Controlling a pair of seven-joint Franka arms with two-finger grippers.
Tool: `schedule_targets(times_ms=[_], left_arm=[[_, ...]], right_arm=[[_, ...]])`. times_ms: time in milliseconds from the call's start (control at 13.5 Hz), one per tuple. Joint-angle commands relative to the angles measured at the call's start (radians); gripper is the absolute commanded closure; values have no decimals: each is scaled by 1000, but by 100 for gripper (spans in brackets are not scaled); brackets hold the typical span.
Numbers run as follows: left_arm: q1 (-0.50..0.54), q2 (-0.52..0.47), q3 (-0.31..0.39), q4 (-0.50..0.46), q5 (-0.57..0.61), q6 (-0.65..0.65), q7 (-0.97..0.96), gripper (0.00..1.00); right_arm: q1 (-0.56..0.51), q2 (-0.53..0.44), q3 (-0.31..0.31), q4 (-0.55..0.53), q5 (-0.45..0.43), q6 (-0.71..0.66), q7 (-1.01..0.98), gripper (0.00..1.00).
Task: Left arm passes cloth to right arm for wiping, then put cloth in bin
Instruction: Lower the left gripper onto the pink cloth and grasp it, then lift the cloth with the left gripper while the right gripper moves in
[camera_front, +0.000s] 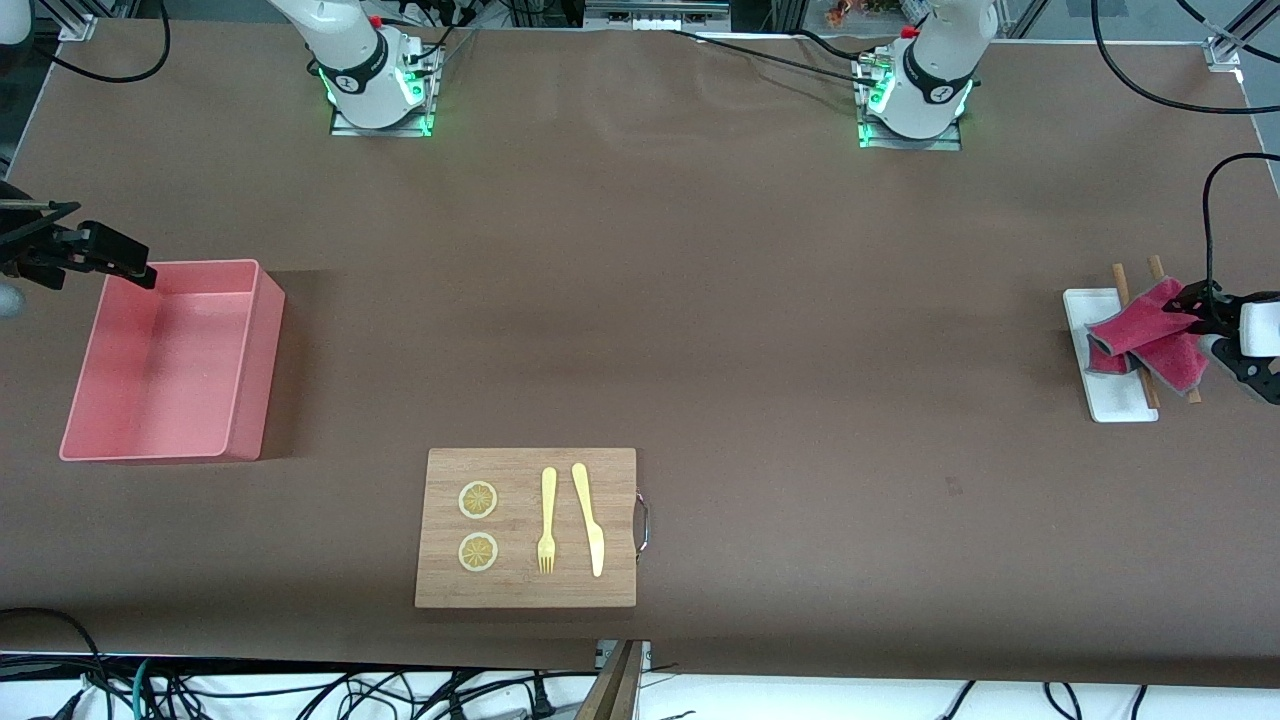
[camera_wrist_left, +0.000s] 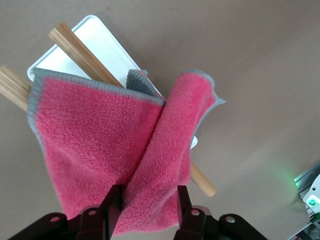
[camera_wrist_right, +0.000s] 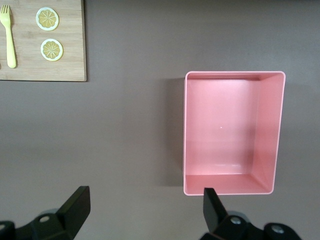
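1. The left gripper (camera_wrist_left: 146, 210) is at the left arm's end of the surface (camera_front: 700, 300), over the small white tray (camera_front: 1105, 385).
2. Its jaws are closing around one edge of the cloth (camera_wrist_left: 115, 155). In the left wrist view, a fold of the pink pile sits between the two dark fingers (camera_wrist_left: 112, 207), which are still apart, and the remainder of the cloth spreads away from them.
3. The cloth (camera_front: 1150, 335) is not lifted yet. It drapes over the white tray (camera_wrist_left: 107, 47) and across two wooden sticks (camera_wrist_left: 80, 47) held up above the tray.
4. The grey edging of the cloth is visible along its outer border and at one turned-over corner.
5. The right gripper (camera_wrist_right: 142, 207) hangs over the surface at the right arm's end, beside the bin (camera_front: 170, 360). Its jaws are spread wide and hold nothing.
6. In the right wrist view, the bin (camera_wrist_right: 232, 132) shows only its bare pink floor and walls. It stands well apart from the cloth.
7. A wooden cutting board (camera_front: 526, 527) lies nearer to the front camera, between the two ends. It carries two lemon slices (camera_front: 478, 525), a yellow fork (camera_front: 547, 520) and a yellow knife (camera_front: 589, 518).
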Motion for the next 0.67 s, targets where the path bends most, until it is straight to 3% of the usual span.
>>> schedule_targets(times_ms=[0,148,592], left_arm=[[8,-1,-7,3,16,0,30,64],[7,-1,-7,11,19,-5,31,97],[-27,-7,-16,100,10,-55,18,100]], right_arm=[[-3,-4,-2,0,15,4,-8,0],[-3,-4,-2,0,15,4,-8,0],[-3,-4,-2,0,15,4,-8,0]])
